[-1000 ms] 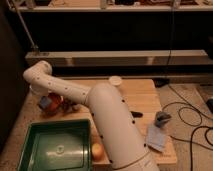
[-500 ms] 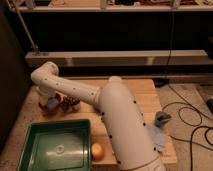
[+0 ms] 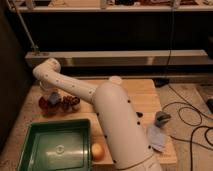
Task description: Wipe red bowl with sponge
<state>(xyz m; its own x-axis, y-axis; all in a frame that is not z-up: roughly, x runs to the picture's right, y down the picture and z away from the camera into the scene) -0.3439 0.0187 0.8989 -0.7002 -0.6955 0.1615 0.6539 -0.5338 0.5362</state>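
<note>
The red bowl (image 3: pixel 46 106) sits on the wooden table (image 3: pixel 142 97) at its left side, just beyond the green tray. A small blue-grey sponge (image 3: pixel 54 99) shows in the bowl's opening. My white arm reaches from the bottom middle up to the left, bends at a rounded joint, and comes down over the bowl. My gripper (image 3: pixel 50 94) hangs directly above the bowl, right at the sponge. Part of the bowl's rim is hidden behind the gripper.
A dark knobbly cluster (image 3: pixel 70 103) lies just right of the bowl. The green tray (image 3: pixel 35 150) fills the front left, with an orange fruit (image 3: pixel 97 151) beside it. A grey-blue lump (image 3: pixel 161 119) on a pale sheet (image 3: pixel 156 136) lies right. Cables trail on the floor at right.
The arm's bent joint has shifted to the right and slightly up, bringing the gripper over the bowl. Bowl, tray and fruit have stayed in place.
</note>
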